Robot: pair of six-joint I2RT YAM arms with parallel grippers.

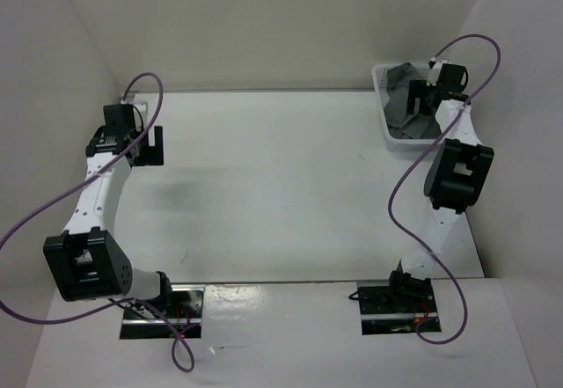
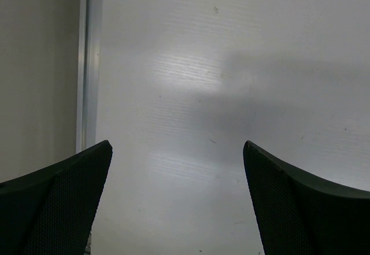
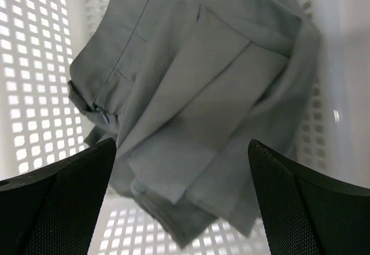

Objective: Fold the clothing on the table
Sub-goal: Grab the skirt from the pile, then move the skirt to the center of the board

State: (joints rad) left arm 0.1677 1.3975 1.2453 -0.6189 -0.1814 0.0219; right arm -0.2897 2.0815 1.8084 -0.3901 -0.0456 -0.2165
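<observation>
Because the grey skirt [image 3: 196, 93] lies crumpled inside the mesh basket [image 3: 34, 64] at the far right corner of the table [image 1: 281, 194], the right gripper [image 3: 180, 145] hovers over it with jaws spread, apparently to lift it out, while the left gripper [image 2: 176, 145] idles open above the table.

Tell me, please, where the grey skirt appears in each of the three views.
Top external: the skirt lies crumpled in the white mesh basket at the upper right.
Left wrist: not in it; the camera looks at the table.
Right wrist: the skirt fills the middle, lying in the basket.
Shared landmark: the basket's white mesh, seen in the top external and right wrist views.
</observation>
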